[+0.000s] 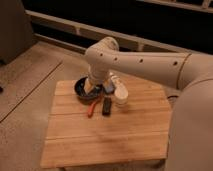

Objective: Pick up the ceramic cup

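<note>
Gripper hangs well above the table; released or clenched, I can't tell. Ceramic cup stands just beside it, opposite the dark bowl. It should centre over the cup, then drop straight.

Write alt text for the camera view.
A white robot arm reaches over a wooden table, its gripper raised between a dark bowl and the ceramic cup. An orange object and a black object lie just in front.
</note>
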You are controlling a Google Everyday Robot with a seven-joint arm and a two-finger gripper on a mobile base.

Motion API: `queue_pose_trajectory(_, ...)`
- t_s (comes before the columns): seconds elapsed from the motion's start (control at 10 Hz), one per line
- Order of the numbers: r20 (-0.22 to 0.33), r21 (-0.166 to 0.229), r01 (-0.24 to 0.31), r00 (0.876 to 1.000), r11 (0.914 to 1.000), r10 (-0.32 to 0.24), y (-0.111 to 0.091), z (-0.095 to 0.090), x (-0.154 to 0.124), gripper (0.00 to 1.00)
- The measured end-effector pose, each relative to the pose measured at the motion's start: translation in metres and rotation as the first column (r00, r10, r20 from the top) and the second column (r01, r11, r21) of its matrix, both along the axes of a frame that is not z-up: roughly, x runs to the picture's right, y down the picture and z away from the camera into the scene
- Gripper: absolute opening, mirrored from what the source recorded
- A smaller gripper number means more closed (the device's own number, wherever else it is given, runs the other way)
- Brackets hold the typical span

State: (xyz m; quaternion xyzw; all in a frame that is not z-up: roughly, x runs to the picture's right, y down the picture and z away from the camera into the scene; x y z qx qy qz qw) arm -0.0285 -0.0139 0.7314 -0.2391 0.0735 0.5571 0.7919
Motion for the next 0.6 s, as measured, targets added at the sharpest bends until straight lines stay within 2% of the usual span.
queue_pose_trajectory(0.2, -0.045, 0.003, -0.032, 0.998, 0.9995, 0.032, -0.014, 0.004, 0.035, 0.65)
queue_pose_trajectory(0.3, -0.087, -0.005, -0.047, 0.995, 0.9989, 0.046, -0.015, 0.011, 0.055, 0.65)
queue_pose_trajectory(0.6, -0.204, -0.063, -0.072, 0.977, 0.9954, 0.058, 0.002, 0.043, 0.086, 0.65)
